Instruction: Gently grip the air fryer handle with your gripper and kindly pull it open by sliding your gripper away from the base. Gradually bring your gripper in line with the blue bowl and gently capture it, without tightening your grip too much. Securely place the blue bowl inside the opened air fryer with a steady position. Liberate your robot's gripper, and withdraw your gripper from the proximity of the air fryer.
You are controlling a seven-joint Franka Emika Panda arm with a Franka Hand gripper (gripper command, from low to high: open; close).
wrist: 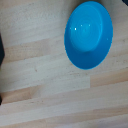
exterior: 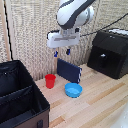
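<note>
Gripper: the gripper (exterior: 62, 51) hangs in the air above the table, its two dark-blue tipped fingers (exterior: 55, 53) pointing down with a clear gap between them; they are spread apart, holding nothing and touching nothing.
Blue bowl: the blue bowl (exterior: 73, 90) sits upright on the wooden table (exterior: 100, 102), below the gripper and a little toward the exterior view's right, well apart from the fingers.
Neighbours of the bowl: a red cup (exterior: 50, 80) stands near it on the exterior view's left; a dark-blue panel (exterior: 69, 70) leans just behind it.
Air fryer: the air fryer (exterior: 108, 54) stands at the far right of the exterior view, its drawer flush with the body, the air fryer handle (exterior: 102, 60) on the front face.
Open room: bare wood lies in front of the bowl and between it and the air fryer; a black fabric crate (exterior: 20, 97) fills the exterior view's left.
Wrist view only: the blue bowl (wrist: 89, 34) appears from above, empty, with bare planks around it; the fingers do not show there.
</note>
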